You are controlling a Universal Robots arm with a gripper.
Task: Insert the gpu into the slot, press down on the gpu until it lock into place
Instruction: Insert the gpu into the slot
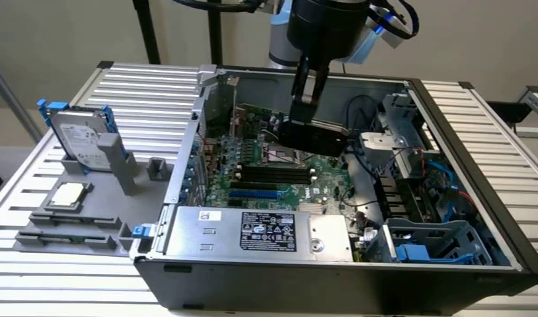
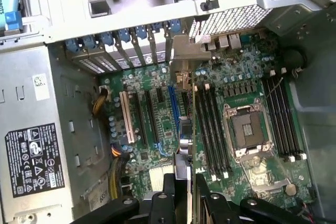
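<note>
Case top's open, so access is from above. The gripper [image 1: 308, 113] clamping the gpu [image 1: 315, 139] takes up the centre. The slot [image 1: 254, 195] is squeezed between power supply [image 1: 267, 231] below and memory slots [image 1: 273, 173] above; cables [image 1: 364, 105] crowd upper right.

the gpu [image 1: 313, 135] hides the part of the motherboard [image 1: 251, 168] behind it. above the motherboard, the arm [image 1: 326, 26] is cut off by the picture's edge. seen edge-on from the wrist, how far the gpu sits from the blue slot [image 2: 172, 103] cannot be told. the gripper [image 2: 184, 184] clamping it is cropped. the label [image 2: 34, 158] beside the motherboard is too small to read.
</note>
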